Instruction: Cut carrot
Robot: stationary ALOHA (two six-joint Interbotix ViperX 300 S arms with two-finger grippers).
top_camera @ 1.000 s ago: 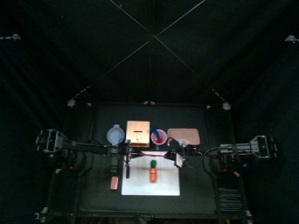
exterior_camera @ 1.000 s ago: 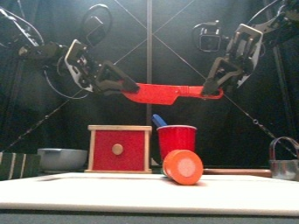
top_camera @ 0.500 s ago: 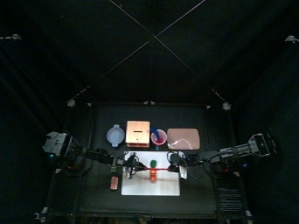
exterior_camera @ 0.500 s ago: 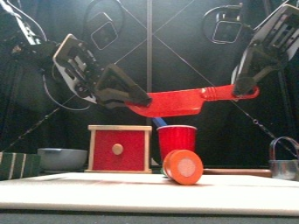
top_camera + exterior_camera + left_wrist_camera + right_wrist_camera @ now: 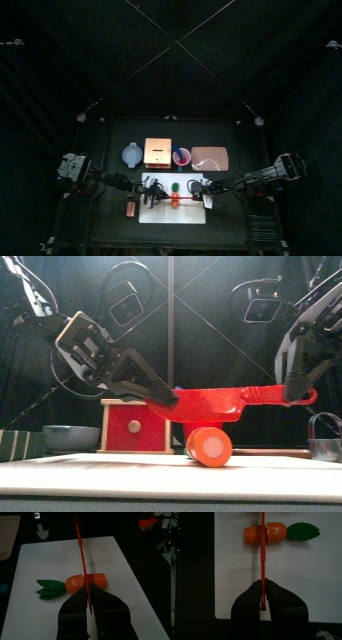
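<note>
The carrot is a stubby orange piece with green leaves. It lies on the white board. Both grippers hold one red knife level, just above the carrot. I cannot tell whether the blade touches it. My left gripper is shut on the knife's blade end. My right gripper is shut on its handle end. In the left wrist view the blade runs edge-on across the carrot. The right wrist view shows the same, with the blade over the carrot.
Behind the board stand a red box in a wooden frame, a grey bowl and a metal cup. From above, a pink-rimmed red cup and a tan board lie at the back. A short pinkish-red block lies left of the white board.
Both arms have come down and toward the table's front, and the knife has dropped from high above the cup to just over the carrot.
</note>
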